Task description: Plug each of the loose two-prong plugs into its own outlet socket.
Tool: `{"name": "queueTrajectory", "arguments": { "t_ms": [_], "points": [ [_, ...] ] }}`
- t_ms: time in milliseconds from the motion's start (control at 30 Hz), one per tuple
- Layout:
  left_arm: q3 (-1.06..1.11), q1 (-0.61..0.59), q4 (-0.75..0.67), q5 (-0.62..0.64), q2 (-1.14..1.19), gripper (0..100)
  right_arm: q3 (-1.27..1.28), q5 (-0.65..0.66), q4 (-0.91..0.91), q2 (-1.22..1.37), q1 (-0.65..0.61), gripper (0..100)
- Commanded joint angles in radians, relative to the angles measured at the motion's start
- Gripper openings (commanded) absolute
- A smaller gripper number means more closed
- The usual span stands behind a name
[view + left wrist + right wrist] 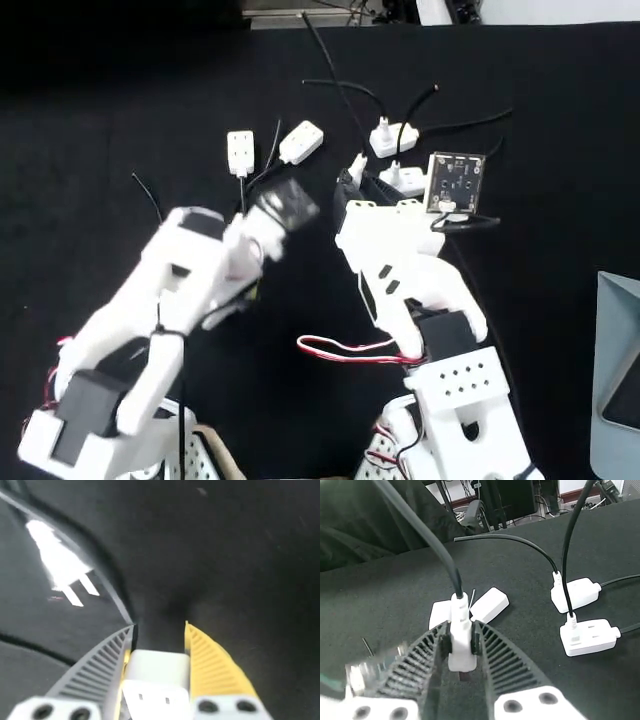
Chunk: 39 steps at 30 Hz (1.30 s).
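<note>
My left gripper (159, 630) is shut on a white outlet socket (156, 677) with two slots, held above the black cloth; from above it looks blurred (286, 205). A loose white two-prong plug (57, 562) on a black cable sits ahead of it, prongs bare. My right gripper (461, 625) is shut on another white plug (460, 640), cable trailing upward, near the table's middle (352, 178). Two free sockets (240, 150) (301, 142) lie beyond, also visible past the held plug (489, 603).
Two more sockets (393, 137) (405, 178) at the back right have plugs in them, cables ending short of the far edge. A small dark square board (457, 182) sits on my right wrist. A grey object (615, 380) sits at the right edge.
</note>
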Motion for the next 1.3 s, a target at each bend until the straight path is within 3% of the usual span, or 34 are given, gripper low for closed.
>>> {"name": "queueTrajectory", "arguments": {
  "t_ms": [0,133,467,633,867,1067,1267],
  "points": [
    [0.111,0.045,-0.075,-0.052,-0.057,12,-0.027,-0.011,-0.023,-0.025,0.015,1.1],
    [0.124,0.025,-0.086,-0.051,-0.064,21,-0.027,-0.011,-0.023,-0.025,0.015,1.1],
    [0.067,-0.007,0.095,-0.049,-0.316,22,-0.025,-0.008,-0.021,-0.025,0.015,1.1],
    [0.151,-0.027,0.049,0.005,-0.434,31,-0.025,-0.006,-0.020,-0.025,0.015,1.1],
    [0.173,-0.128,-0.020,0.017,-0.471,31,-0.025,-0.006,-0.017,-0.025,0.014,1.1],
    [0.087,-0.232,0.114,0.021,-0.586,31,-0.025,-0.005,-0.014,-0.025,0.012,1.1],
    [0.174,-0.348,0.123,0.041,-0.796,31,-0.030,-0.003,0.005,-0.025,0.008,1.1]
  ]
}}
